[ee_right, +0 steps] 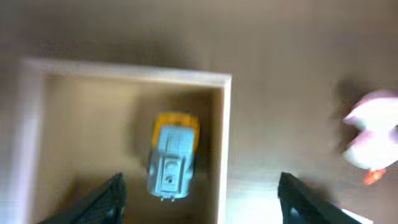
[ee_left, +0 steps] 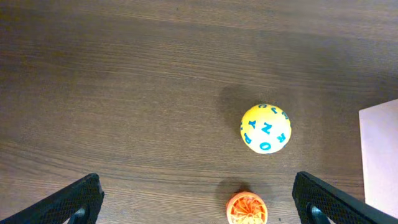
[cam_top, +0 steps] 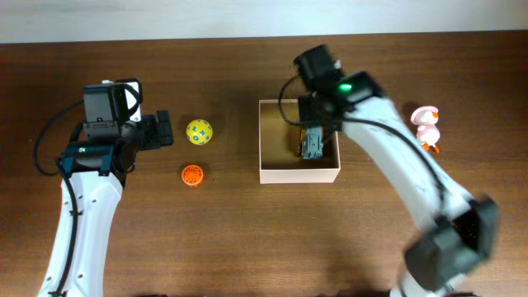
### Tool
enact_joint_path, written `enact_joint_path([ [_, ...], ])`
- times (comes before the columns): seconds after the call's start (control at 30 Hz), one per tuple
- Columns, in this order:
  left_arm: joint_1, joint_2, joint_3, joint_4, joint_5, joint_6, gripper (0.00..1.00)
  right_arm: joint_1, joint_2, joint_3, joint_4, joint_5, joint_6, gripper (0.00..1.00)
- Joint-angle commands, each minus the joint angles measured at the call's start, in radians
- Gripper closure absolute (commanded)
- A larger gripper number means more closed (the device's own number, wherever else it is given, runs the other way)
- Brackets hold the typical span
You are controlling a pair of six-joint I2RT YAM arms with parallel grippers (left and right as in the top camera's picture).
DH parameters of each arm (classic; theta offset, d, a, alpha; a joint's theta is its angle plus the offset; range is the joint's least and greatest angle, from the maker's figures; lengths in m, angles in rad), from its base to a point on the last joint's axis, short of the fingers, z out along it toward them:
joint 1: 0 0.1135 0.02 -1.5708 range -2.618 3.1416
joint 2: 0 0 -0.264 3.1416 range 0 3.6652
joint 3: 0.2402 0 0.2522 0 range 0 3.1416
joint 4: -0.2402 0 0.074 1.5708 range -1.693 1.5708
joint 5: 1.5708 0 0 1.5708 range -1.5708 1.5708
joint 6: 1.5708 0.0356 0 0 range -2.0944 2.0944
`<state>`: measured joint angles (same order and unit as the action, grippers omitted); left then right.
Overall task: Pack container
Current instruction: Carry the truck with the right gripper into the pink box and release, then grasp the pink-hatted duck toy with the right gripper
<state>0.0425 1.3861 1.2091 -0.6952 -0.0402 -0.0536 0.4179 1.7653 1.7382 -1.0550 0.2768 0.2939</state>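
The container (cam_top: 285, 175) sits on the table (cam_top: 247, 247) right of centre, open side up. A grey-and-yellow toy truck (ee_right: 171, 155) lies loose at its 3 o'clock wall. The right gripper (ee_right: 202, 200) hangs over it, jaws spread wide, gripping nothing.

This looks like the end of a drop. The arm should rise straight up so neither finger clips the wall.

A pink toy bird (cam_top: 426, 128) waits at the container's 3 o'clock, a lettered yellow ball (cam_top: 199, 131) at 9 and an orange ribbed toy (cam_top: 192, 174) near 8. The left gripper (ee_left: 199, 205) is parted and empty beside those two, and should centre over the ball before closing.
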Motion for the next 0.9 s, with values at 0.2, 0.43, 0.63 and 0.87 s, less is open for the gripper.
enact_joint_path([
  [0.2, 0.006, 0.007, 0.018, 0.001, 0.011, -0.013, 0.01, -0.283, -0.161, 0.034, 0.001, 0.054, -0.08, 0.21],
  [0.43, 0.006, 0.007, 0.018, 0.001, 0.011, -0.013, 0.01, -0.542, 0.047, 0.032, 0.025, -0.135, -0.158, 0.14],
  [0.63, 0.006, 0.007, 0.018, 0.001, 0.011, -0.013, 0.01, -0.634, 0.262, 0.032, 0.026, -0.179, -0.239, 0.08],
  [0.87, 0.006, 0.007, 0.019, 0.001, 0.011, -0.013, 0.01, -0.692, 0.381, 0.032, 0.062, -0.176, -0.246, 0.08],
])
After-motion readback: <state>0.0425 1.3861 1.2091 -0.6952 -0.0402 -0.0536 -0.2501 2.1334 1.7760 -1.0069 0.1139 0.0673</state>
